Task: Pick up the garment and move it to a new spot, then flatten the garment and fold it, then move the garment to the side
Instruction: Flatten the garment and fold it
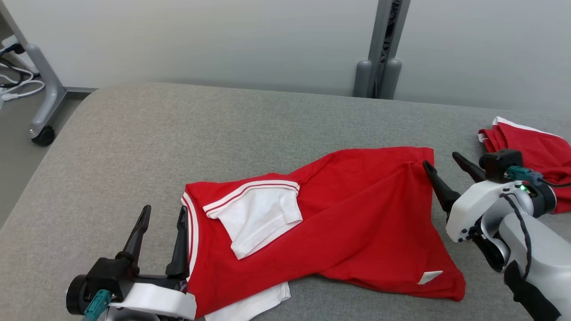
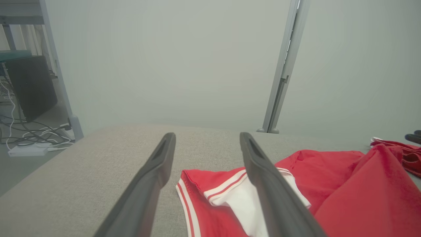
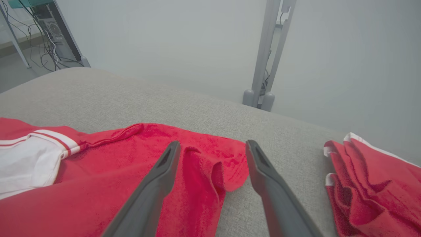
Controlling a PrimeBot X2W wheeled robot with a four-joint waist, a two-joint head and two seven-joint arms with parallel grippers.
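- Currently, red T-shirt (image 1: 357, 214): rumpled near worktop (image 1: 178, 133) front edge; probably best flattened by pinching opposite corners and drawing them apart.
- Left gripper (image 1: 163, 213): released, beside striped edge.
- Right gripper (image 1: 441, 160): released, at far corner.

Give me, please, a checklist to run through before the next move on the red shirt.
1. Left pincer open and empty: ok.
2. Right pincer open, at the shirt's far corner: ok.
3. Shirt flat: not ok; creased, with a white sleeve folded onto it.
4. Shirt apart from the red pile: ok.
5. Shirt wholly on the table: cannot tell; its near edge is cut off in the head view.
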